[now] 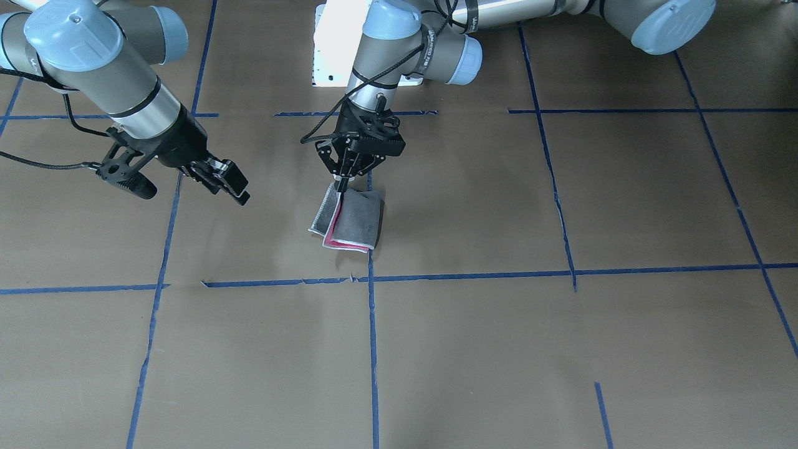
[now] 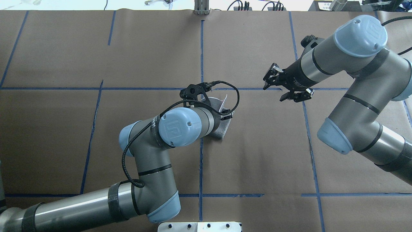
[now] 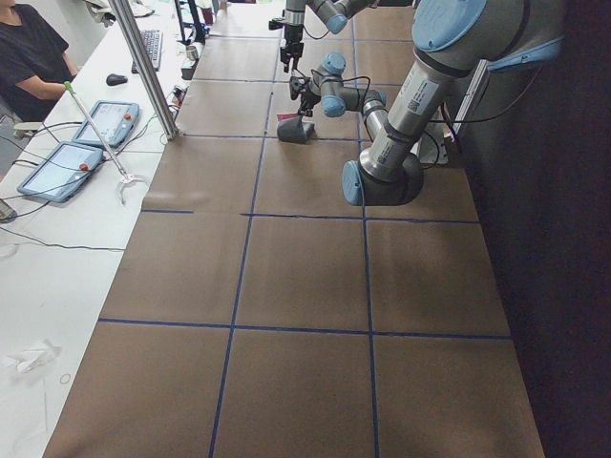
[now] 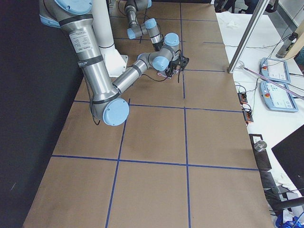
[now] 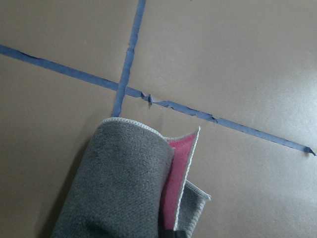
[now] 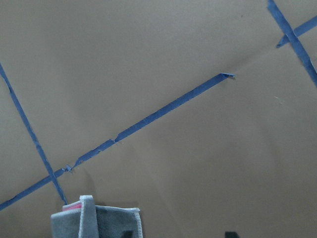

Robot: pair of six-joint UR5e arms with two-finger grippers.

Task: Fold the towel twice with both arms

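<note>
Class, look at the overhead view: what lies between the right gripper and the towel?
Nothing: the stretch of brown table between the right gripper and the towel is bare, as the overhead view shows.

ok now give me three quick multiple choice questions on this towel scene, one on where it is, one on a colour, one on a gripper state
1. Where does the towel lie?
A) over a blue tape line
B) in a basket
C) at the table's corner

2. What colour shows inside its fold?
A) green
B) pink
C) yellow

3. What is the right gripper doing?
A) shut on the towel
B) pressing the table
C) open, holding nothing

Answers:
1 A, the tape line runs under the cloth.
2 B, pink peeks out between the grey layers.
3 C, its fingers are spread well clear of the towel, and it is the left gripper that pinches the towel's edge.
</note>
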